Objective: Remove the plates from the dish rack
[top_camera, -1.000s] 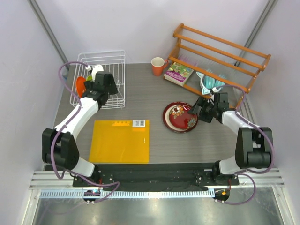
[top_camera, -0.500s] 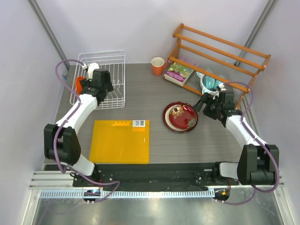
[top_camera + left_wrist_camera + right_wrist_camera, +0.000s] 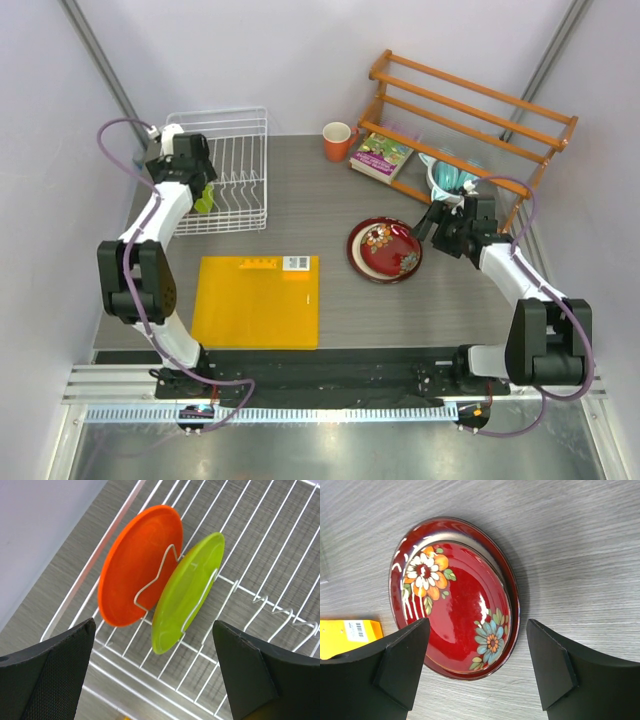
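You had the left gripper (image 3: pixel 154 624) over the 9 o'clock side of the dish rack (image 3: pixel 240 170), which sat at the table's (image 3: pixel 300 215) 10 o'clock corner in the overhead view. Its jaws stood wide apart with nothing between them. Through its wrist camera you saw two plates on edge in the rack's wire dividers, both leaning. The orange plate (image 3: pixel 135 565) was at the 10 o'clock side of the lime green plate (image 3: pixel 190 590), with a wire loop rising between them; whether the two touched I could not tell. The right gripper (image 3: pixel 477 622) hung near the 2 o'clock edge of the dark red plate (image 3: pixel 455 595), jaws also apart and closed on nothing. That plate lay flat and face up on the bare table, its flower pattern showing, out of the rack and a little toward 3 o'clock from the table's centre. A yellow board (image 3: pixel 258 300) lay at about 8 o'clock from the red plate. An orange cup (image 3: pixel 338 140) stood at the table's 12 o'clock edge with a book (image 3: pixel 380 157) just beside it, and the wooden shelf (image 3: pixel 470 95) stood at the 1 o'clock corner with teal items (image 3: pixel 450 178) on its lowest level.
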Robot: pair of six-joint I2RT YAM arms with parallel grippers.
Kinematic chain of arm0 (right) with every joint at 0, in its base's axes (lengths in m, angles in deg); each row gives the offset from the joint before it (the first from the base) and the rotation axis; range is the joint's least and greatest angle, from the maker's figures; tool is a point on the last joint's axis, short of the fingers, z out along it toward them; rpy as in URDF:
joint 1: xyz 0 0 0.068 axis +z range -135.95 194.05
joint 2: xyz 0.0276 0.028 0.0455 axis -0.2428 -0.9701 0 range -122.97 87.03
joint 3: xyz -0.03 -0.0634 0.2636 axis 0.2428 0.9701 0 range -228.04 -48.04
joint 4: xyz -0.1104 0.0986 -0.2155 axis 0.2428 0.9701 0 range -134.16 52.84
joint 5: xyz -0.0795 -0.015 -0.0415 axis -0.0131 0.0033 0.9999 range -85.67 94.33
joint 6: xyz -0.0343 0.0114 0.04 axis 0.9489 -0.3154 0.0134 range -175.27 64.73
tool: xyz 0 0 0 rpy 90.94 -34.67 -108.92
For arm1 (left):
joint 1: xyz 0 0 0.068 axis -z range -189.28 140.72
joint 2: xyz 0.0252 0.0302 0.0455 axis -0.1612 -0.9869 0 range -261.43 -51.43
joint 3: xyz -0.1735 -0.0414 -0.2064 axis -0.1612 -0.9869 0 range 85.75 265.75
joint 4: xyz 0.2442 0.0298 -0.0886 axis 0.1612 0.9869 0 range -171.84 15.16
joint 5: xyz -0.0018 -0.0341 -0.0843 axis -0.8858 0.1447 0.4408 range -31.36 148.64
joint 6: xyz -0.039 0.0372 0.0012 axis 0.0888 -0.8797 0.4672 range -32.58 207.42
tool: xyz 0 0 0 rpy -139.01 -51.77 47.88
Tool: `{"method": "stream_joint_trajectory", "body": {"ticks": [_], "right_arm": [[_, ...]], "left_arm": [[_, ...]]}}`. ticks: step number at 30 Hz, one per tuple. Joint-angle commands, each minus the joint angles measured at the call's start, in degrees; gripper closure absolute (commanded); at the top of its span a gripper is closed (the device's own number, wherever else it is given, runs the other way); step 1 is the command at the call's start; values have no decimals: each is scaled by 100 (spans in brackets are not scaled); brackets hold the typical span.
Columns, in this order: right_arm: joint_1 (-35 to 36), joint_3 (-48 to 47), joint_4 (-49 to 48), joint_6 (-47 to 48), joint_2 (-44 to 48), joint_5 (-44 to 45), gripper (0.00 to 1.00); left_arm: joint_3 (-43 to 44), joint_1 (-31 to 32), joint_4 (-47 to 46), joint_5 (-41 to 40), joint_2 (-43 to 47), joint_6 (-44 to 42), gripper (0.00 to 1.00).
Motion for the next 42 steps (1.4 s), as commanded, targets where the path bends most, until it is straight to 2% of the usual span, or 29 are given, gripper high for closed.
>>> {"method": "stream_joint_trajectory", "body": {"ticks": [1, 4, 5, 6, 10, 11, 13, 14, 17, 19, 23, 25, 27, 36, 42], "right_arm": [[-17, -74, -65, 126, -161, -75, 17], [-17, -92, -74, 135, -284, -145, 18], [-17, -101, -82, 144, -302, -146, 19], [-17, -101, -82, 144, -328, -146, 20], [-17, -101, -82, 170, -372, -190, 28], [-17, -101, -82, 179, -381, -216, 30], [-17, -83, -82, 188, -390, -216, 35], [-17, -74, -100, 188, -407, -225, 36], [-17, -83, -109, 188, -478, -260, 37], [-17, -83, -144, 170, -530, -286, 37], [-17, -109, -144, 170, -680, -401, 37], [-17, -110, -144, 170, -680, -418, 37], [-17, -101, -144, 170, -671, -410, 37], [-17, -118, -144, 170, -741, -489, 36], [-17, -118, -135, 196, -689, -445, 36]], "left_arm": [[343, -72, -290, 530, -268, -253, 2], [537, -81, -290, 567, -575, -323, 7], [581, -81, -264, 540, -707, -315, 14], [625, -90, -238, 505, -760, -271, 16], [511, -134, -440, 383, -822, -201, 20], [528, -134, -413, 373, -839, -192, 26], [520, -134, -422, 434, -822, -183, 29], [520, -134, -396, 426, -822, -192, 39], [485, -125, -351, 251, -735, -200, 44], [423, -134, -378, 206, -664, -236, 54], [379, -134, -343, 136, -594, -245, 84], [335, -125, -351, 31, -559, -236, 87], [291, -125, -334, -66, -541, -262, 98], [238, -99, -386, -304, -234, -543, 100], [282, 59, -466, -664, 56, -1026, 100]]}}
